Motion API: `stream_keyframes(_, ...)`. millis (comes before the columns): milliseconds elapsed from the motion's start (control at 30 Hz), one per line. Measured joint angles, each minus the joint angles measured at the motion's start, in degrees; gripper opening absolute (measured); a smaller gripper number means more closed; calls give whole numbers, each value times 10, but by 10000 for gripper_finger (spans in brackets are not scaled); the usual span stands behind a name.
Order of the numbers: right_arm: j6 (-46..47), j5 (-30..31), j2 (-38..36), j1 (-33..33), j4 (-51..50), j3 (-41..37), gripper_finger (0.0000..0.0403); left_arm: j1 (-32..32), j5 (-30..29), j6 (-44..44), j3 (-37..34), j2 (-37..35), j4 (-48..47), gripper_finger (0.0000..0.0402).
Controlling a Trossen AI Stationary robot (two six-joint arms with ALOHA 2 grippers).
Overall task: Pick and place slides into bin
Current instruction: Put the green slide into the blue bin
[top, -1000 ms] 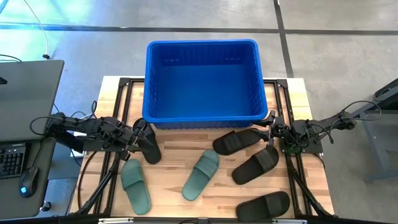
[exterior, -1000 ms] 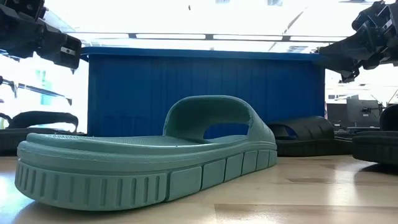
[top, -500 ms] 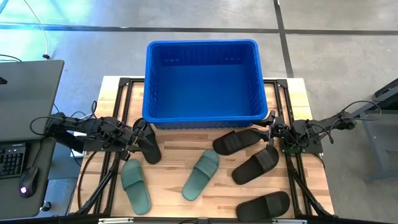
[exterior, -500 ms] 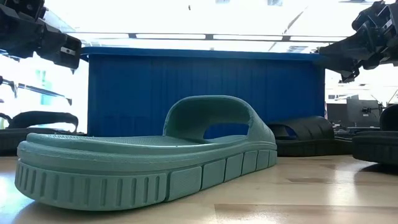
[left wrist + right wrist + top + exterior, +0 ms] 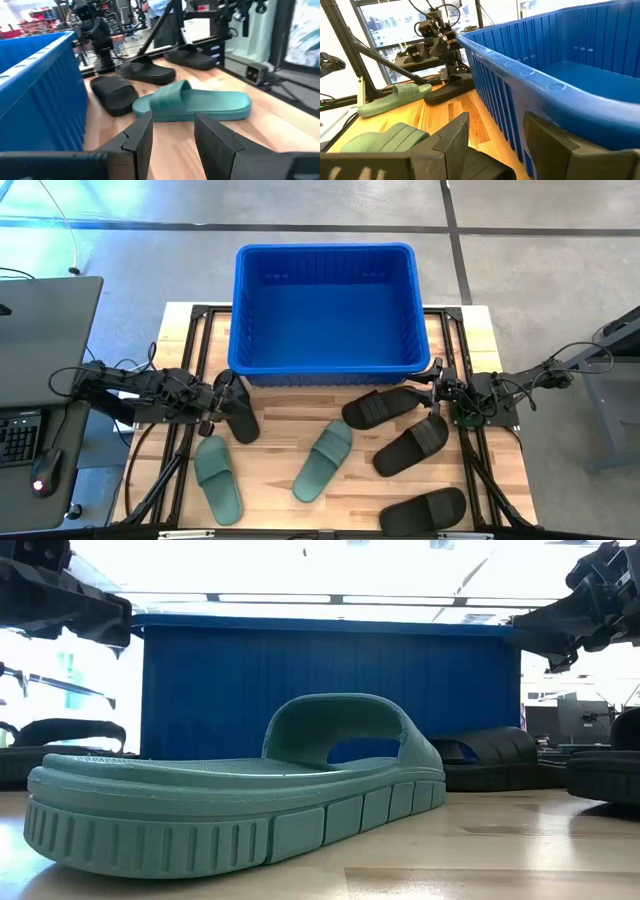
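Observation:
The blue bin point(image 5: 325, 310) stands at the table's far middle. Two sage green slides point(image 5: 217, 478) point(image 5: 324, 460) lie on their soles near the front. Three black slides point(image 5: 385, 405) point(image 5: 410, 445) point(image 5: 422, 510) lie on the right, and a fourth point(image 5: 240, 418) lies on the left. My left gripper point(image 5: 172, 130) is open and hovers over that left black slide, by the bin's near left corner. My right gripper point(image 5: 495, 130) is open and empty by the bin's near right corner, above the black slide there.
The bin's near wall point(image 5: 330, 690) rises right behind the slides. Black frame rails point(image 5: 190, 350) run along both table sides. A desk with a keyboard point(image 5: 20, 435) stands off the left edge. Bare wood point(image 5: 280, 415) lies between the left black slide and the middle green one.
My left gripper has shifted slightly, as its outline in the low view shows; which way, I cannot tell. The slides and the bin lie as before.

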Motion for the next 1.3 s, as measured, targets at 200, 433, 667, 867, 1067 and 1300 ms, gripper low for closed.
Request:
stream_keyframes(200, 0, 0, 0, 0, 0, 0, 179, 0, -7, 6, 0, 0, -6, 128)
stream_keyframes(433, 0, 0, 0, 0, 0, 0, 179, 1, 121, -156, 1, 0, 10, 128)
stream_keyframes(667, 0, 0, 0, 0, 0, 0, 179, -21, 223, -264, 1, 0, 13, 128)
stream_keyframes(867, 0, 0, 0, 0, 0, 0, 179, -96, 181, -308, 1, 0, 13, 128)
stream_keyframes(1067, 0, 0, 0, 0, 0, 0, 179, -191, 133, -314, 1, 6, 42, 128)
stream_keyframes(1300, -46, 0, 0, 0, 0, 0, 179, -293, 46, -281, 1, 70, 135, 128)
